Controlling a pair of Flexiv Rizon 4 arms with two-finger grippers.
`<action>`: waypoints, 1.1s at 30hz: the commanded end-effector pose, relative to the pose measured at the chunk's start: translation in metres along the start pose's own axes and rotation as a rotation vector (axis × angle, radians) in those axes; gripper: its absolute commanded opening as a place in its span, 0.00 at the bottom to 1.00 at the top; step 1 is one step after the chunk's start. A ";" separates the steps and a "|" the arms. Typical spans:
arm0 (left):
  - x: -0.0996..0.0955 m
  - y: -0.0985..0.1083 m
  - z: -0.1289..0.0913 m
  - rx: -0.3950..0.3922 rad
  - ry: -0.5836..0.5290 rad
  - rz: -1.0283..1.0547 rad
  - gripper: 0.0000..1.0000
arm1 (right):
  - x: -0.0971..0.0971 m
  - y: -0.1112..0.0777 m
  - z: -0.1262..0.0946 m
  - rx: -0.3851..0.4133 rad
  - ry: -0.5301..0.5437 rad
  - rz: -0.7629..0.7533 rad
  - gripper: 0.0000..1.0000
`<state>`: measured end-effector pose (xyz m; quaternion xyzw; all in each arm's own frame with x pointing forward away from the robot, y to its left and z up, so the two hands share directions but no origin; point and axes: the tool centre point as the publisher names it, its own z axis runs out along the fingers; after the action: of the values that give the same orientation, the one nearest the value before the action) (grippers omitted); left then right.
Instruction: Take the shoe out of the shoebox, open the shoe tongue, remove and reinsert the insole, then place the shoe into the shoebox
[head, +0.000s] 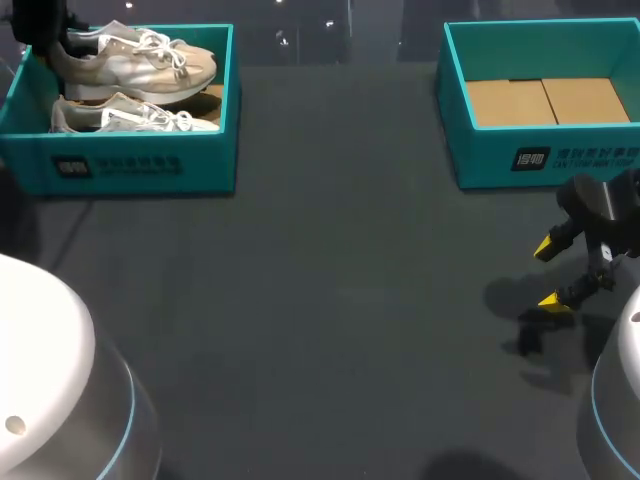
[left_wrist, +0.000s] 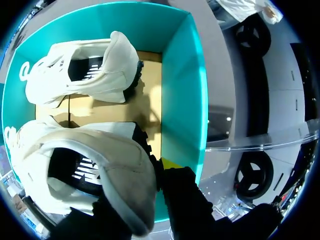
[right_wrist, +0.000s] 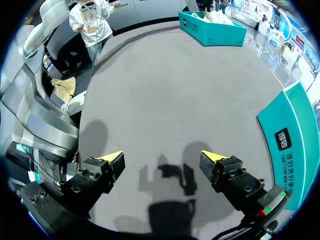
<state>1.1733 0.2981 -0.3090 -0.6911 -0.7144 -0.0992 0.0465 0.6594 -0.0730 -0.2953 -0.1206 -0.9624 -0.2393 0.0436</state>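
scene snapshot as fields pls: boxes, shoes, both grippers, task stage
left shoebox: holds two shoes, side by side
shoe at gripper: in the box, heel toward left gripper
other shoe: in the box, untouched
right shoebox: no shoe, cardboard floor showing
left gripper: gripping that shoe's heel
right gripper: open, holding nothing, over bare table
stage: shoe being put back into the box

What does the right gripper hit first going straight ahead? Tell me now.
Probably the bare table: the right gripper, open, points down at it with nothing between. The empty shoebox sits beside it, off that line.
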 end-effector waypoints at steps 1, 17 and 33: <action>-0.003 0.011 0.007 0.008 0.001 0.001 0.00 | 0.001 0.000 0.000 0.002 -0.002 0.001 1.00; -0.012 0.023 0.030 0.017 0.021 0.025 0.00 | 0.001 0.000 0.000 0.002 -0.002 0.001 1.00; -0.021 0.025 0.046 0.011 0.023 0.049 0.00 | 0.001 0.000 0.000 0.002 -0.002 0.001 1.00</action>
<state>1.1975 0.2892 -0.3537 -0.7070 -0.6972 -0.1027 0.0591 0.6594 -0.0730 -0.2953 -0.1206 -0.9624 -0.2393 0.0436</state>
